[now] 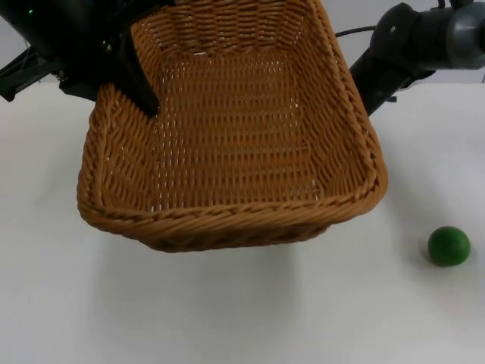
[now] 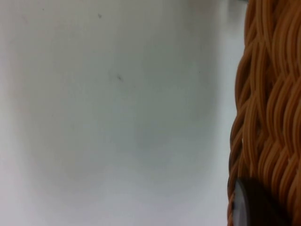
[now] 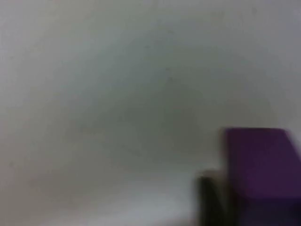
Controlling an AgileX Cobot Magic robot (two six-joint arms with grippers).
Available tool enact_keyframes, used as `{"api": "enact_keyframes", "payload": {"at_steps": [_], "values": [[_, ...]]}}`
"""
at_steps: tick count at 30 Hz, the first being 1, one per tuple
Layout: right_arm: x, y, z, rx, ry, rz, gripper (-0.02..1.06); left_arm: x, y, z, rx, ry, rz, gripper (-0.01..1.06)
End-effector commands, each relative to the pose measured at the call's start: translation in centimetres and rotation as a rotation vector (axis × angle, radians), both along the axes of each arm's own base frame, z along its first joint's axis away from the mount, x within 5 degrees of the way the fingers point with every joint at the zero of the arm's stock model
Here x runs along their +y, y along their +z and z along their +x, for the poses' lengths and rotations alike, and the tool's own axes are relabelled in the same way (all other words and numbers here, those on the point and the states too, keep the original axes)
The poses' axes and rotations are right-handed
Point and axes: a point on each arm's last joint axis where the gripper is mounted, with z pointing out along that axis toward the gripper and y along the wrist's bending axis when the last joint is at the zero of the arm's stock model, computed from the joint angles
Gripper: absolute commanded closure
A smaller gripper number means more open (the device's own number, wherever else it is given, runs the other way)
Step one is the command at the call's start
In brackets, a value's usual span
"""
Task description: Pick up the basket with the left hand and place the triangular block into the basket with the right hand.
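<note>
Wicker basket [image 1: 227, 136] lifted by left pincer [image 1: 140, 95], right arm [image 1: 394, 57] partly hidden, blurred purple block [image 3: 261, 169]

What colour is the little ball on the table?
The ball is dark green, seen best in the top view, on the white table.

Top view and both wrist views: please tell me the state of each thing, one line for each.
Brown woven wicker basket: lifted off the white table, tilted, nothing inside.
Left gripper: shut on the basket's rim.
Green ball: resting on the table, untouched.
Purple block: blurred beside the right gripper's fingertip; grip cannot be judged.
</note>
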Motion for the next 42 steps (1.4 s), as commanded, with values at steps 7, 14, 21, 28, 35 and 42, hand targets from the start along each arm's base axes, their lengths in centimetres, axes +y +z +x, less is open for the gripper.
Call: {"api": "enact_keyframes", "payload": {"at_steps": [7,14,21,28,35,42], "values": [[-0.6,0.9,0.8,-0.009,-0.142,0.025,1.04,-0.2,0.7,0.1,-0.009,0.034,-0.043,1.05],[-3.8,2.6,0.7,0.124,-0.344,-0.076,1.04,-0.2,0.7,0.0,-0.006,0.035,-0.044,1.05],[-7.3,6.0,0.3,0.279,-0.613,-0.021,1.04,-0.1,0.7,0.0,-0.003,0.034,-0.038,1.05],[-9.7,11.1,-2.7,0.202,-0.826,-0.018,1.05,0.0,0.6,0.0,-0.006,0.025,-0.017,1.05],[-11.2,15.9,-9.5,0.079,-0.895,0.106,1.05,0.0,0.6,0.0,-0.018,0.008,-0.009,1.05],[-13.4,19.8,-19.7,-0.005,-0.919,0.185,1.05,-0.3,0.6,0.0,-0.034,-0.009,-0.009,1.05]]}}
